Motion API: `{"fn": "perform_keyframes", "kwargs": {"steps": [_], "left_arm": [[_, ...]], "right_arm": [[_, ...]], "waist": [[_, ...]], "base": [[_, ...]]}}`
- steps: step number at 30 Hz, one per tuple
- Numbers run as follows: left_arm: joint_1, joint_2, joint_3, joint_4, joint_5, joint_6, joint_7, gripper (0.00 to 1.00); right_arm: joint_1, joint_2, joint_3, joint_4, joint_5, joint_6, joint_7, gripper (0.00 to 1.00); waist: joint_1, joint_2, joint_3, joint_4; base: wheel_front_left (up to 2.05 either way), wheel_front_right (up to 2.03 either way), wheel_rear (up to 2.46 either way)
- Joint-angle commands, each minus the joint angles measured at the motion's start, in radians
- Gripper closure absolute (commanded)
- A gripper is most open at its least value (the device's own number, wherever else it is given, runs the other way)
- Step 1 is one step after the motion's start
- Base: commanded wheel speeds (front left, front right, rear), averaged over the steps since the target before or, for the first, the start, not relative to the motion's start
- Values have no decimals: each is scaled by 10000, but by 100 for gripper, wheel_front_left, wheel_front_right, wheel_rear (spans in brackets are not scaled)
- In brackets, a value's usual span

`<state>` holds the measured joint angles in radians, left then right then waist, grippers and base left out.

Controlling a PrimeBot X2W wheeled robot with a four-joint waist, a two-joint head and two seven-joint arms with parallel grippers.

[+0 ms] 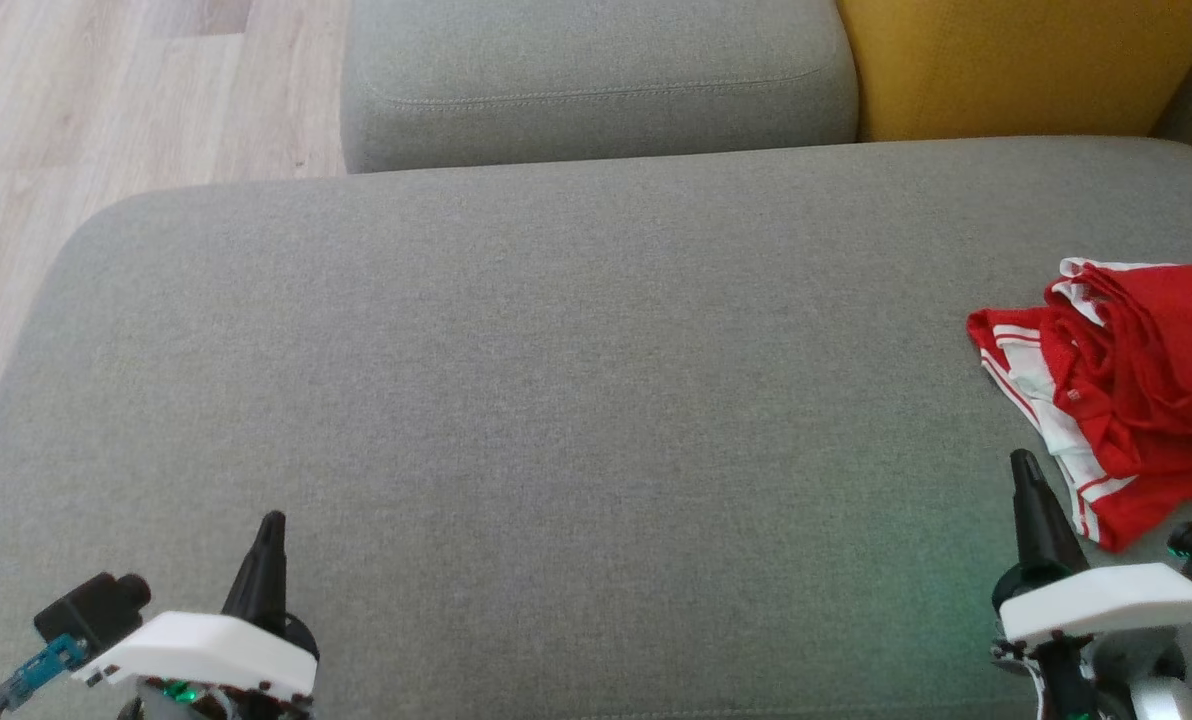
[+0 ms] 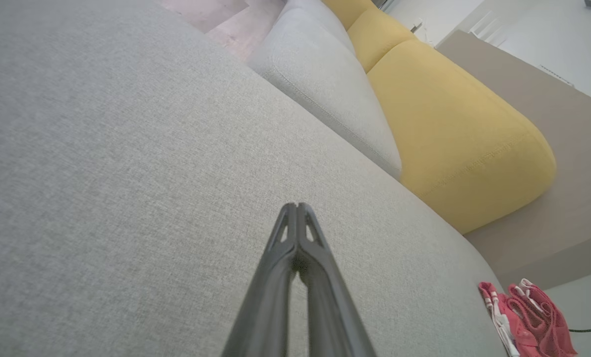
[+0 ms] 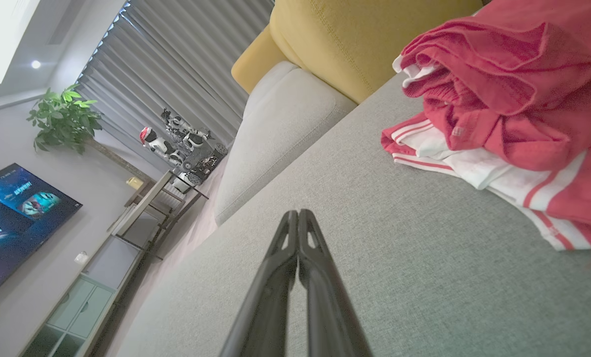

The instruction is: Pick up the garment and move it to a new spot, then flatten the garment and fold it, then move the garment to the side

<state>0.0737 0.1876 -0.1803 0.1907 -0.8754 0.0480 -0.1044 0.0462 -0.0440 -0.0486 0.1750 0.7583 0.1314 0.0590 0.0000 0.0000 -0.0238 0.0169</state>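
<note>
Whole task seemingly ahead: the garment (image 1: pixel 1126 390) is lying crumpled on the sofa (image 1: pixel 556 400), left hand (image 1: pixel 273 522) and right hand (image 1: pixel 1024 460) clenched empty, apart from it.

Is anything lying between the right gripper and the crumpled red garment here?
Nothing visible does. The shut right gripper is close beside the crumpled red-and-white garment, and only bare grey fabric sofa cushion shows between them.
</note>
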Motion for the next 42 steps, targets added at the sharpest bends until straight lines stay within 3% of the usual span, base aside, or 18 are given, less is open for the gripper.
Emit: {"fn": "perform_keyframes", "kwargs": {"steps": [1, 42], "left_arm": [[-628, 71, 312, -275, -224, -124, 75, 100], [-1312, -662, 1697, 200, -4526, -1100, 1181, 100]], "right_arm": [[-590, -68, 8, -290, 290, -3, 26, 100], [-1146, -85, -357, 288, 5128, -6, 311, 100]], "waist": [[0, 0, 4, -2], [0, 0, 160, -100]], "base": [[0, 0, 0], [0, 0, 0]]}}
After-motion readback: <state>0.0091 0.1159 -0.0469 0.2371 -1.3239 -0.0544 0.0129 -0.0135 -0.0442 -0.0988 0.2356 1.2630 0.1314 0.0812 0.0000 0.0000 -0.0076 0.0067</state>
